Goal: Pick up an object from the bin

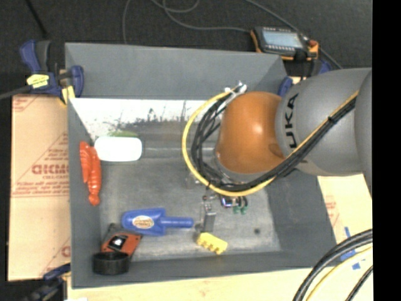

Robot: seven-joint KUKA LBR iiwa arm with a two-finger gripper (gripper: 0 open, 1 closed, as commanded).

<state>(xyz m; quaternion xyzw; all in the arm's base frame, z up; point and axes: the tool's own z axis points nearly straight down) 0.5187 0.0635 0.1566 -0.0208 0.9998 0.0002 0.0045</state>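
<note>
A: What's at the L side of the bin (164, 73)?

B: A long orange toy (91, 172) lies along the L wall. Just R of its top end is a white oval obj (118, 149), near the back wall.

A: And the front?

B: In the front L corner there's a black round thing (111, 264), touching an orange-and-black gadget (123, 241). Just above those is a blue tool (153, 221) w/ an oval label, its thin handle pointing R.

A: Where's the gripper (208, 220)?

B: Center-R, low over the floor, just R of the blue tool's handle tip. A yellow block (212, 243) lies just below it, toward the front wall. Those 2 are the nearest objs; can't tell if it touches either one.

A: Claw open or closed?

B: Can't tell. The orange wrist cover (246, 133) and the grey arm (326, 121) fill the R side above it.
</note>
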